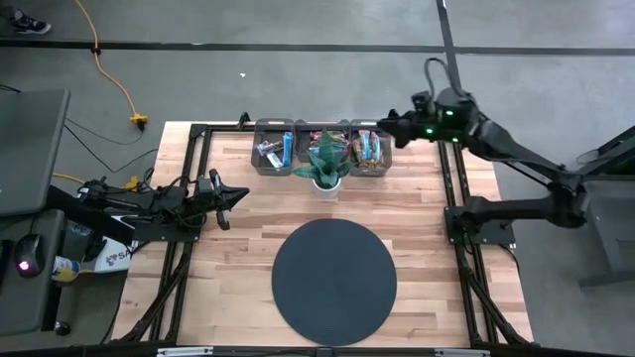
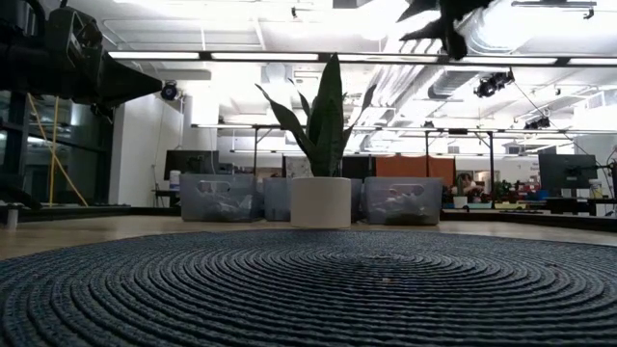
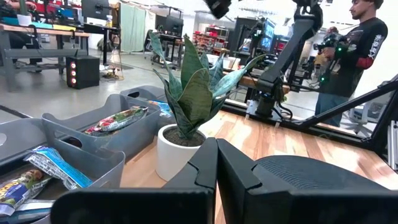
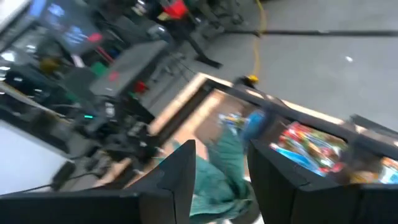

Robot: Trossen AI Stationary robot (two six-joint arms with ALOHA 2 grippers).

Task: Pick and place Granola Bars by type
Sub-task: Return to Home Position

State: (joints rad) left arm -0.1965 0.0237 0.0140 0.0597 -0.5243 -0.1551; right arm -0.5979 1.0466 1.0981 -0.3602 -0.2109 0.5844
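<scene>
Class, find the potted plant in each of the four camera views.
High view: potted plant upper centre, beside the grey bins.
Low view: potted plant dead centre, grey bins behind.
Left wrist view: potted plant mid-picture, grey bins alongside.
Right wrist view: blurred potted plant between the right gripper fingers.
Shared landmark: the grey bins.

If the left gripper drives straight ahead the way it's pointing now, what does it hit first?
Probably the white plant pot: the left gripper, shut, points toward it with nothing between. Height is hard to judge, so it might brush the leaves first.
</scene>
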